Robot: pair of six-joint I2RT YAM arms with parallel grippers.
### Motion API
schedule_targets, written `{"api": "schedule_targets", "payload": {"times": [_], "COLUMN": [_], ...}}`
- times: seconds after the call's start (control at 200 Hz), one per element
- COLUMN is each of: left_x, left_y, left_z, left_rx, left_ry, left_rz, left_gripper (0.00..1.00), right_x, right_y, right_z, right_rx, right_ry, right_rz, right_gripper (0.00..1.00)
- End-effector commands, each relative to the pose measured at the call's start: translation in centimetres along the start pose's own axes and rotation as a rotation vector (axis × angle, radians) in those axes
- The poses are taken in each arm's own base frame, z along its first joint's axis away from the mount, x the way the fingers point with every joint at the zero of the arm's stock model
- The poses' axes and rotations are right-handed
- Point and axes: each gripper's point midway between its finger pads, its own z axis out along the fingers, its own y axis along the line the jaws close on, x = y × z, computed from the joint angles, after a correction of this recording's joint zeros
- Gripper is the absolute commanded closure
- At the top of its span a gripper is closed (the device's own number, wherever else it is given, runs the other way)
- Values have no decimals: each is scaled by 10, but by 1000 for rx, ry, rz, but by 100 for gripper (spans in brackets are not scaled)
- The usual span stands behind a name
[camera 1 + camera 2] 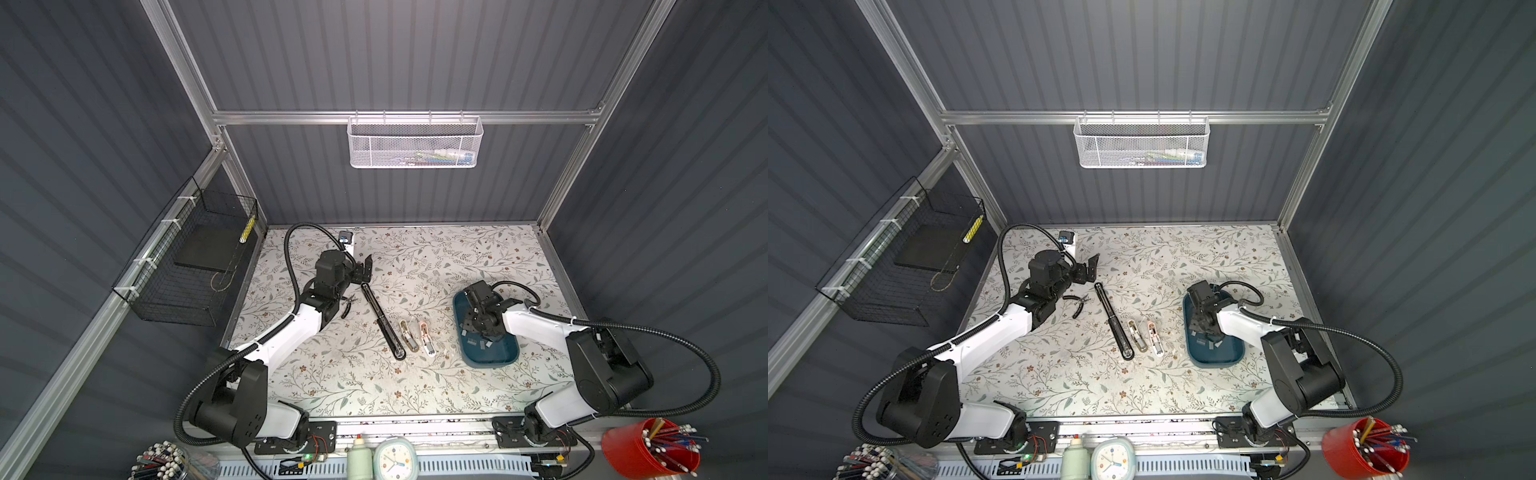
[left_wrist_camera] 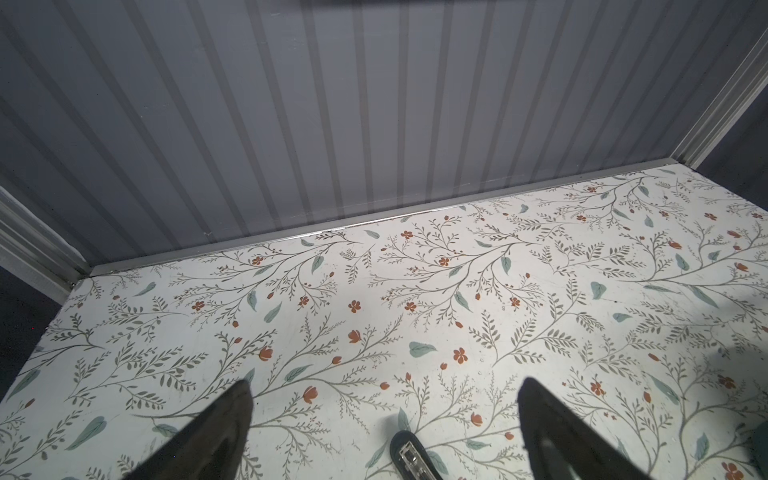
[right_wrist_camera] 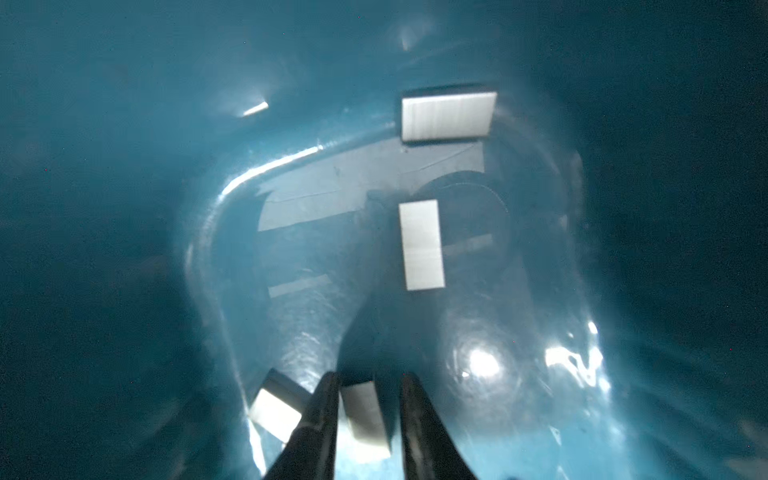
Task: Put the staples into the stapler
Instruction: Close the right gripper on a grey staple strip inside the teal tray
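Note:
Three staplers lie open side by side mid-table in both top views: a long black one [image 1: 382,320] [image 1: 1113,320], a beige one [image 1: 409,336] and a pink-white one [image 1: 426,337]. Several grey staples [image 1: 488,343] lie in a teal tray [image 1: 498,357] [image 1: 1225,359]. My right gripper [image 1: 473,330] [image 3: 368,378] reaches down into that tray. Its fingers stand narrowly apart with one staple strip [image 3: 365,415] lying unpinched between them; other strips [image 3: 422,245] [image 3: 446,115] [image 3: 274,411] lie loose. My left gripper [image 1: 366,268] [image 2: 384,386] hovers open over the black stapler's far end [image 2: 409,455], holding nothing.
Black pliers [image 1: 348,306] lie just left of the long stapler, under the left wrist. A white mesh basket [image 1: 415,143] hangs on the back wall and a black wire basket [image 1: 195,266] on the left wall. A red pencil cup [image 1: 650,451] and a clock [image 1: 395,459] stand in front.

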Motion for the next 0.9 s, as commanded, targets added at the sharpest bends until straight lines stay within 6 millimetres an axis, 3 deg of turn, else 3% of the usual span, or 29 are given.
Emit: {"api": "schedule_targets", "payload": {"times": [0.0, 0.16, 0.33, 0.605, 0.896], "left_x": [-10, -9, -10, -9, -8], "left_y": [1, 0, 0, 0, 1], "left_z": [1, 1, 0, -1, -3], "left_rx": [1, 3, 3, 4, 4], "left_ry": [-17, -16, -17, -17, -17], "left_rz": [6, 6, 5, 5, 3], "left_gripper": [1, 1, 1, 1, 1], "right_x": [3, 5, 7, 14, 17], "right_y": [-10, -1, 2, -4, -2], "right_z": [-2, -1, -2, 5, 9], "right_rx": [38, -14, -28, 6, 5], "right_ry": [5, 14, 18, 45, 67], "right_rz": [8, -3, -8, 3, -1], "right_gripper": [72, 66, 66, 78, 85]}}
